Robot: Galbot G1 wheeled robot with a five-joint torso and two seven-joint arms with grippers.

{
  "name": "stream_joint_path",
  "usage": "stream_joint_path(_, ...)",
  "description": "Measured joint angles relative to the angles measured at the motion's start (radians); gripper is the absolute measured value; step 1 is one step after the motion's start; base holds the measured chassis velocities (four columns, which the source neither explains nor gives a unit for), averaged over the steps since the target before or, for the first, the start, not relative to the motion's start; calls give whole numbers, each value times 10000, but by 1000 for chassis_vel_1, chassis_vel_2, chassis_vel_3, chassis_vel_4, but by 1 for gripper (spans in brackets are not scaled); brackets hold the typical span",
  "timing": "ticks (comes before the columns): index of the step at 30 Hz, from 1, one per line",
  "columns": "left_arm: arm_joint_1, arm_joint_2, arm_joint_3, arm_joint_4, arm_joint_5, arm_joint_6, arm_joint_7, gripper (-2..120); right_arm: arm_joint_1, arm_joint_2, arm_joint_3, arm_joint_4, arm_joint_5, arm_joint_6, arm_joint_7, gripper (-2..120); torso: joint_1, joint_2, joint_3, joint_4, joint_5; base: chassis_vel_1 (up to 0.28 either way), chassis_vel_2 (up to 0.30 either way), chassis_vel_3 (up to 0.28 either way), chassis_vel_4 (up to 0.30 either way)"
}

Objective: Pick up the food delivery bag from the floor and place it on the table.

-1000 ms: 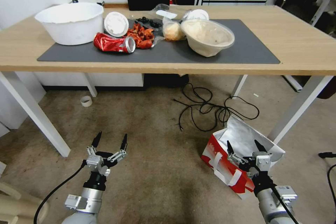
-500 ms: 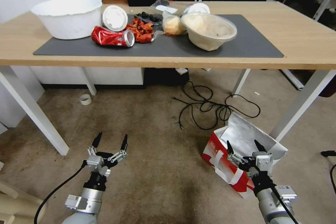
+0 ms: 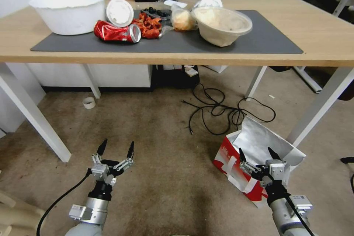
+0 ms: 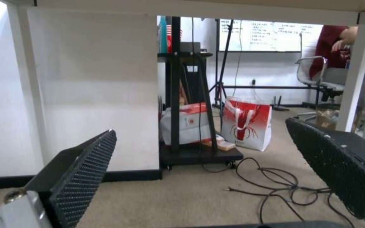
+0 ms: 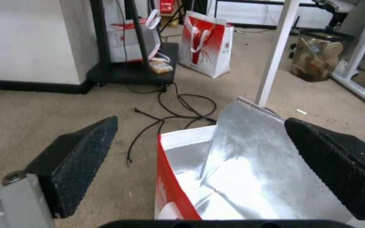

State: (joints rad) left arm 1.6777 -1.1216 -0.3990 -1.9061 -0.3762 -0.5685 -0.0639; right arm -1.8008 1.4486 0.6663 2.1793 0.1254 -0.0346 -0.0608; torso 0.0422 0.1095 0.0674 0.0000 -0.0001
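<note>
Standing open-mouthed on the floor by a table (image 3: pixel 324 40) leg, the bag (image 3: pixel 254 143) is judged light and floppy; its white straps (image 3: pixel 230 167) suit gripping. The right gripper (image 3: pixel 259 152) is held wide open above it, empty; the left gripper (image 3: pixel 115 147) is likewise open.

The head camera looks down at the table (image 3: pixel 324 49) and floor; both low wrist cameras see black cables (image 3: pixel 221 112).

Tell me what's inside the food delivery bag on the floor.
The food delivery bag stands open below the open right gripper. Creased silver foil lining shows inside, with no items visible. Its bottom is hidden by the folded foil and the gripper body, so contents there can't be ruled out.
</note>
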Motion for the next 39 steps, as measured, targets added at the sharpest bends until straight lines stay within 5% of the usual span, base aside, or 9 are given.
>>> stream_joint_path(19, -34, -11, 67, 94, -46, -47, -39, 100, -10, 2, -6, -28, -10, -8, -10, 100, -74, -770, -674, 0, 2, 0, 0, 0, 0)
stream_joint_path(34, -83, -53, 97, 89, -56, -245, -53, 100, -53, -29, 66, 60, -18, 21, -12, 100, -98, -870, -674, -2, 1, 0, 0, 0, 0)
stream_joint_path(39, -109, -55, 87, 123, 24, -310, 51, 100, 377, -999, 484, 184, 297, -104, 70, 100, -97, -842, -673, 0, 3, 0, 0, 0, 0)
